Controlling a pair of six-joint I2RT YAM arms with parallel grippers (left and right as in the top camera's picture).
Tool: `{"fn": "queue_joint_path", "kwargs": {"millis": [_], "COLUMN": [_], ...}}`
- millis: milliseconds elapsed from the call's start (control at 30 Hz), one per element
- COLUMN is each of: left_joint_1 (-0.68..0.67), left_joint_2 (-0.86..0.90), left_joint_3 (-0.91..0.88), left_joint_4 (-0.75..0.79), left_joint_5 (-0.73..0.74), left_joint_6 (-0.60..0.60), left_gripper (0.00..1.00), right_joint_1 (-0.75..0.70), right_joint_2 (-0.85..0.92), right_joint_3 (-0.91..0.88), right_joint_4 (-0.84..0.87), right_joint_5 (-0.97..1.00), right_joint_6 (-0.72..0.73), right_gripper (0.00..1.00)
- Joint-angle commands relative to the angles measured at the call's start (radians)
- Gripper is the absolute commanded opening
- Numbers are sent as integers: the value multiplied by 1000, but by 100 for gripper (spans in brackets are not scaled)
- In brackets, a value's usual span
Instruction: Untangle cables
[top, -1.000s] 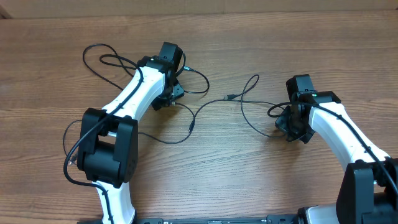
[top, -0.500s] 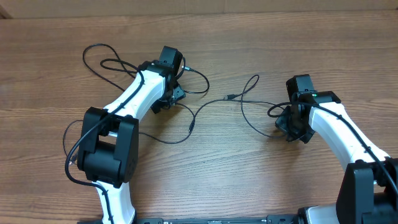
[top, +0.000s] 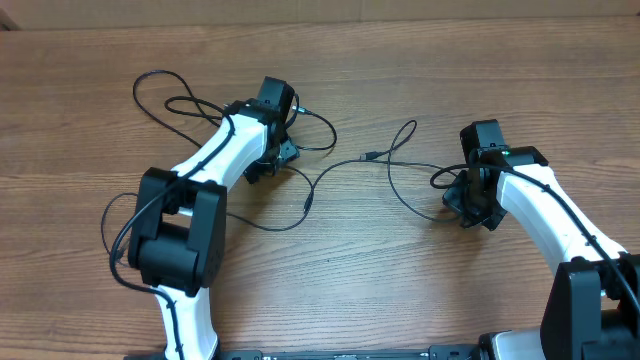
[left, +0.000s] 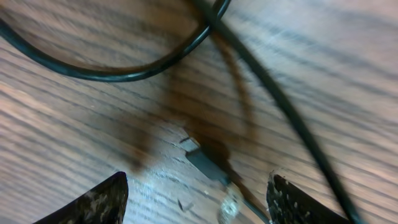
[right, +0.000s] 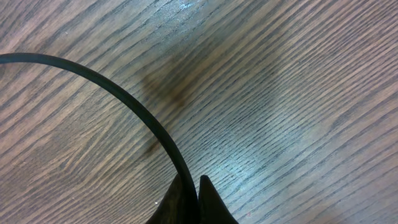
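Over the last second your left arm has shifted only slightly and the right has held still, while the cables (top: 335, 168) lie as they did, so by this evidence no strand has yet been freed. The left pincer (left: 199, 202) stands open, its tips straddling a small silver-tipped plug (left: 205, 167) on the tabletop (top: 400, 280); the right pincer (right: 193, 202) is closed on one cable (right: 124, 99), which arcs away from its tips. The cables — thin, smooth, limp black cords — sprawl in loose crossing loops from far left to the right arm, over matte, fine-grained brown wood.
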Motion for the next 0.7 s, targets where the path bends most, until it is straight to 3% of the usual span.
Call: {"fn": "queue_joint_path", "kwargs": {"millis": [0,167,400,667], "left_joint_1": [-1,1,1,5], "left_joint_2": [45,47,47,46], "left_joint_3": [-11,-11,-10,-7], "left_joint_4": [-10,-12,-12,-28], "left_joint_5": [14,17,31,31], "left_joint_6": [-6,-6,-6,2], "left_gripper": [70,65,25,10], "right_joint_1": [0,0,0,0], "right_joint_2": [-21,-21,-21,-21], "right_joint_3": [1,1,1,1], "right_joint_4": [-1,0,0,-1], "right_joint_5": [8,8,8,8], "right_joint_6": [-3,-3,-3,-3], "right_gripper": [4,5,8,8]}}
